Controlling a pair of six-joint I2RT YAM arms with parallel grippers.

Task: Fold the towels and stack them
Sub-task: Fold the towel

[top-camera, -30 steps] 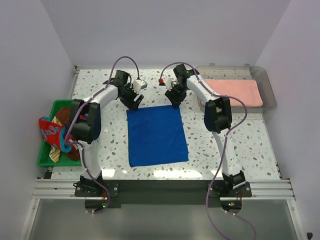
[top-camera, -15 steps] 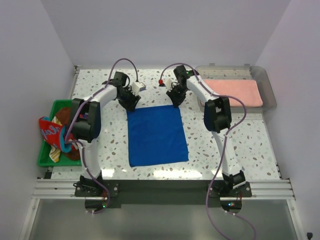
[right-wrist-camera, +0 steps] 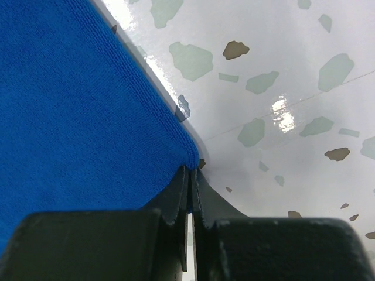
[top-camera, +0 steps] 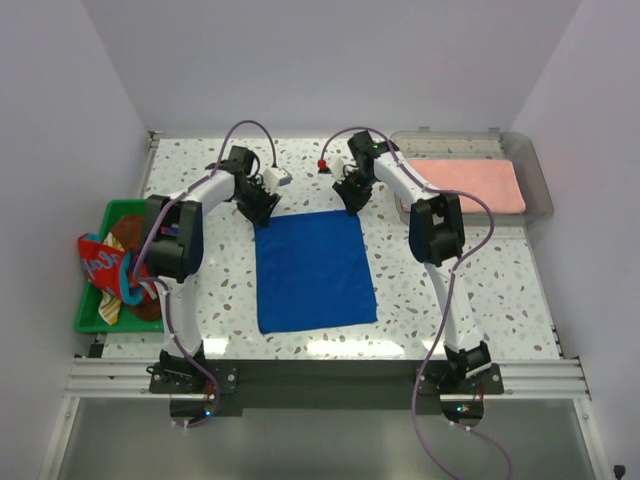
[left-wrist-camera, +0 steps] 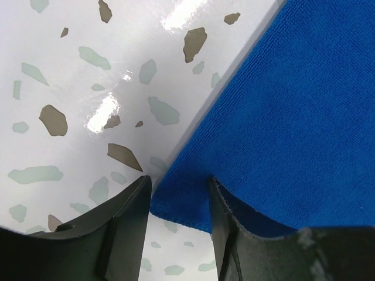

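blue towel (top-camera: 315, 270), corner pinched in right pincer (right-wrist-camera: 190, 171)

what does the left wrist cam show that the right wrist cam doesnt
Left wrist only: the left gripper with its jaws apart, one finger on each side of a corner of the towel, not pinching it yet. Right wrist only: the right gripper with its jaws shut on another corner of that towel. Both: the blue towel lying on the speckled table, seen from close up, and nothing else of the scene.
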